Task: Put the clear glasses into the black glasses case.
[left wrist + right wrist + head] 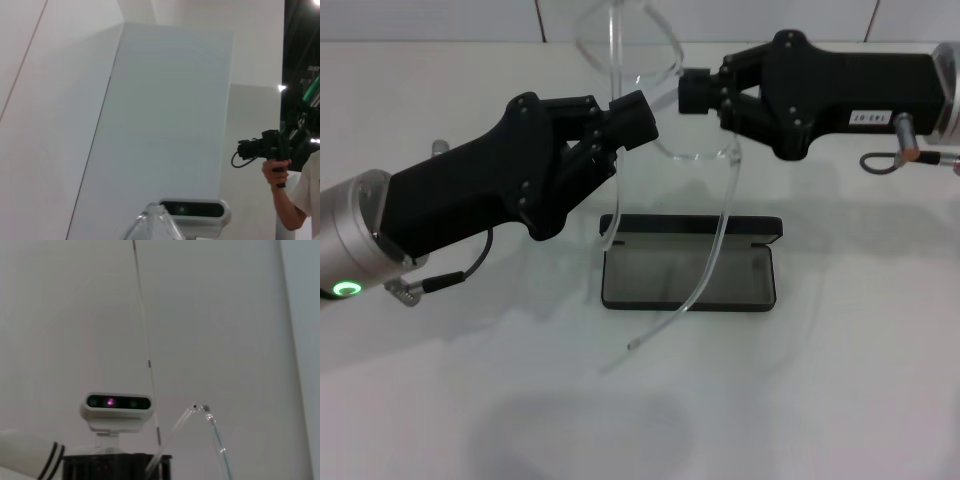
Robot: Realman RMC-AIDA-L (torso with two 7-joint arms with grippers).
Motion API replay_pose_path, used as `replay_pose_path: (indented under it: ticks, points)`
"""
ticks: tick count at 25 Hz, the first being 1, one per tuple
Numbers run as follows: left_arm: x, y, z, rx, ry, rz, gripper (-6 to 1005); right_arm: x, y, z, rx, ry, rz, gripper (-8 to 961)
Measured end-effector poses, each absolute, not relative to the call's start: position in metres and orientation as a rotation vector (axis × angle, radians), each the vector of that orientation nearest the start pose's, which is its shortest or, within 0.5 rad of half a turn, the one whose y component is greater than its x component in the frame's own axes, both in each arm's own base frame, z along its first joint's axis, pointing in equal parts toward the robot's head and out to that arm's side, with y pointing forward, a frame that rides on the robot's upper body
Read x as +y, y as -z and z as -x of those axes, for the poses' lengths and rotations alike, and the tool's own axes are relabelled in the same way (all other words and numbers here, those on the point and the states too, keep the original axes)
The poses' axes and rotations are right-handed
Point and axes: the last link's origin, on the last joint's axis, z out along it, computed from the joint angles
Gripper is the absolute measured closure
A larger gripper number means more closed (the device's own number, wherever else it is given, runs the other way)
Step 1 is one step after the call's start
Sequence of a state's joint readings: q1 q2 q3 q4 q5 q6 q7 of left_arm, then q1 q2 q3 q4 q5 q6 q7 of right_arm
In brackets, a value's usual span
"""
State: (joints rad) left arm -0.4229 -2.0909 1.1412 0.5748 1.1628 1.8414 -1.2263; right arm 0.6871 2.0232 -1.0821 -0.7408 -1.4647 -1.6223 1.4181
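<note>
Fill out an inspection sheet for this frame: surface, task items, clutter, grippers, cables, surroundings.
Surface: white table, shadows only.
Clear glasses: held in the air above the case, both arms unfolded and hanging down toward it.
Black glasses case: open on the table, grey lining showing, nothing inside.
Clutter: nothing seen.
Left gripper: shut on the glasses from the left side.
Right gripper: shut on the glasses from the right side.
Cables: short loops at each wrist, off the table.
Surroundings: person with a camera in the left wrist view; head camera in the right wrist view.
</note>
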Motion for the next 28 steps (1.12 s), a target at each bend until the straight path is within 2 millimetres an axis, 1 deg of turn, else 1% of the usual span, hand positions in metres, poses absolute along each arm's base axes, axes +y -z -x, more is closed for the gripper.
replay_pose_path:
  ticks: [7,11,16,23,28]
  points:
    - [0.283,-0.006,0.197,-0.32,1.662,2.509,939,0.355,-0.004,-0.125,0.09,-1.125,2.925,913]
    - [0.283,-0.006,0.197,-0.317,1.666,2.501,939,0.353,0.0,-0.123,0.07,-1.12,2.94,913]
    - [0.283,-0.006,0.198,-0.327,1.669,2.498,939,0.352,0.001,-0.124,0.062,-1.125,2.942,913]
    - [0.28,-0.005,0.201,-0.336,1.668,2.489,939,0.351,-0.003,-0.131,0.088,-1.182,2.894,913]
    - [0.279,-0.005,0.201,-0.335,1.67,2.494,939,0.35,-0.002,-0.132,0.078,-1.19,2.883,913]
